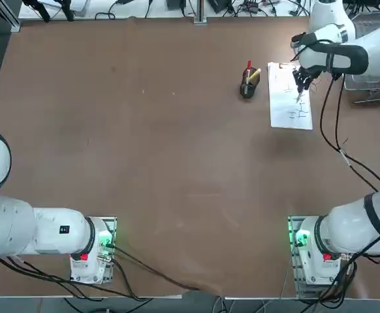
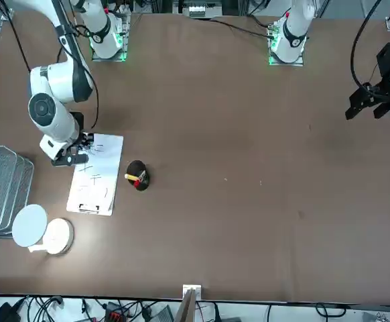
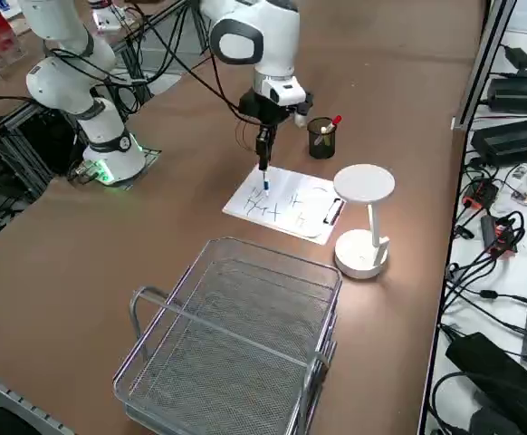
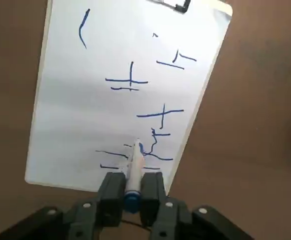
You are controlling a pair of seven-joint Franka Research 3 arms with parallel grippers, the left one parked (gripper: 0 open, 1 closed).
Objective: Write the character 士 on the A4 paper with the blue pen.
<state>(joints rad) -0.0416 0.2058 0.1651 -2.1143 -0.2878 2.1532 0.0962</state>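
Right claw (image 4: 132, 192) clamped on the blue pen (image 4: 133, 172), over the A4 paper (image 4: 85, 115). Pen held near-vertical between the two fingers (image 4: 111, 192), tip down at the sheet just below the claw; tip-to-paper contact looks made in the wrist view, can't confirm from the side.

Pen: slim barrel, whitish along the shaft with white at the tip and a blue end cap seated between the fingers. In the right side view (image 3: 264, 163) reads blue with a white tip.

Paper: white rectangular sheet flat on the brown table (image 1: 144, 143), dark clip (image 4: 171, 4) at the short edge farthest from the claw. Thin blue strokes on it: several cross-shaped marks with a bar underneath, one curved line off to the side, a messier cluster right at the pen tip.

Beside the claw, off the sheet: dark pen cup (image 1: 247, 88) holding a red pen (image 1: 249, 67) and a yellow pen (image 1: 254, 75). White lamp (image 3: 363, 222) near the clip end, wire basket (image 3: 236, 344) beyond it.
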